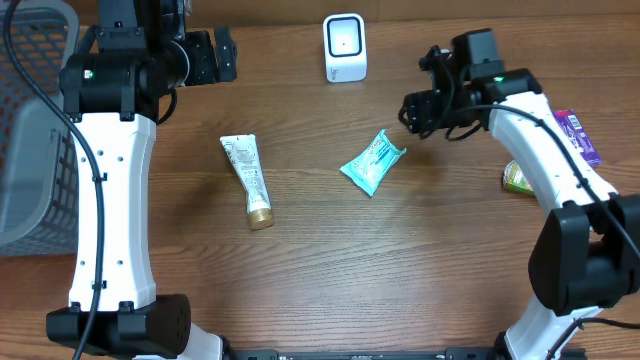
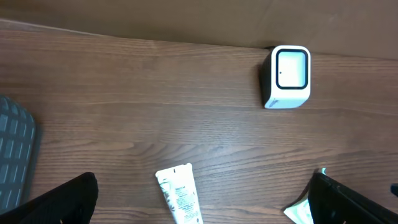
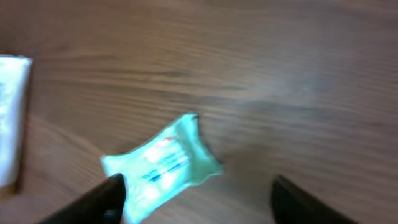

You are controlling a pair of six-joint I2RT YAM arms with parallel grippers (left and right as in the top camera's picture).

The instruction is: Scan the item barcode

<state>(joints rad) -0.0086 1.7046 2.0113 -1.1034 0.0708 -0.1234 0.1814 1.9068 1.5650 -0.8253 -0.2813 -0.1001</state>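
A teal packet lies flat on the wooden table, left of my right gripper. In the right wrist view, which is blurred, the packet rests on the wood by my left finger. My right gripper is open above it and holds nothing. The white barcode scanner stands at the back centre, also in the left wrist view as the scanner. My left gripper hangs open at the back left; in its own view the gripper is open over the table.
A white tube with a gold cap lies left of centre; its flat end shows in the left wrist view. A purple packet and a green-yellow item lie at the right edge. A grey basket stands at the far left.
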